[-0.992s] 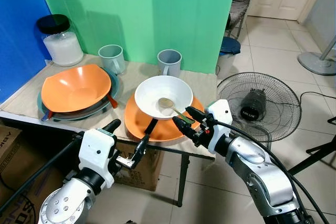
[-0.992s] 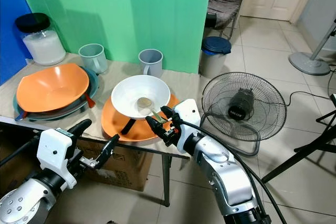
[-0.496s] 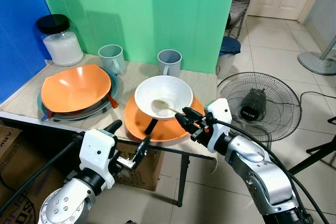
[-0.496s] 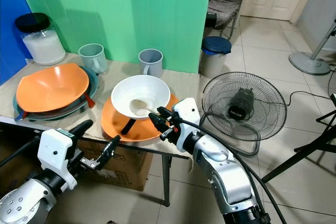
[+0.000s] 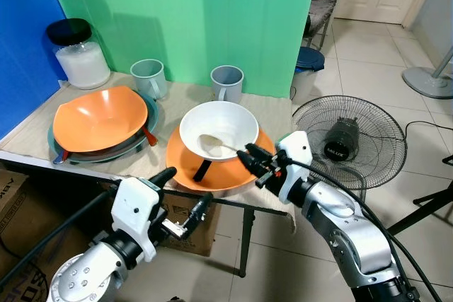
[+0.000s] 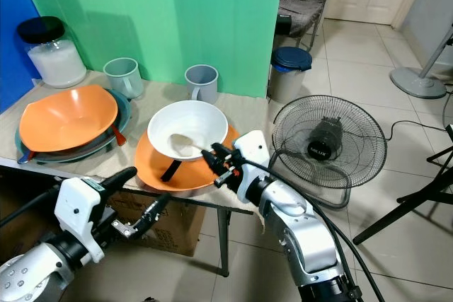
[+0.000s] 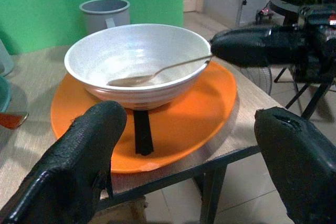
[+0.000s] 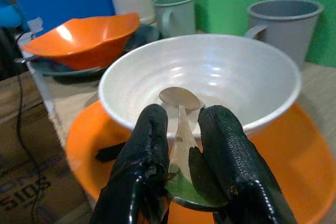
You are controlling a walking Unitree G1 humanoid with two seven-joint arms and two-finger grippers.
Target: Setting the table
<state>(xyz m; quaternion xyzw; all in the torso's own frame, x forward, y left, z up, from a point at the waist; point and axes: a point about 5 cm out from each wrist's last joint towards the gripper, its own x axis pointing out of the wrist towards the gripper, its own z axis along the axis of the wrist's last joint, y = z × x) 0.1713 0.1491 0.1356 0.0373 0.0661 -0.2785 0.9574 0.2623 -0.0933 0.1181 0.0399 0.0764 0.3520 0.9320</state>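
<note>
A white bowl (image 5: 218, 126) stands on an orange plate (image 5: 221, 175) at the table's front edge. A metal spoon (image 5: 212, 144) lies inside the bowl, its handle sloping out over the rim. My right gripper (image 5: 250, 155) is shut on the end of that handle, just right of the bowl; the right wrist view shows the spoon (image 8: 179, 107) pinched between both fingers (image 8: 151, 145). My left gripper (image 5: 185, 196) hangs open above table height, in front of the plate. A black strip (image 7: 142, 132) lies on the plate under the bowl.
An orange bowl (image 5: 98, 117) sits on a grey-blue plate (image 5: 58, 143) at the left, with a red handle (image 5: 148, 136) beside it. Two grey mugs (image 5: 150, 76) (image 5: 227, 81) and a jar (image 5: 76, 51) stand behind. A floor fan (image 5: 347, 139) is right of the table (image 5: 177, 98).
My right gripper has pushed the spoon further left into the bowl and closer to the rim. My left gripper has drifted slightly right.
</note>
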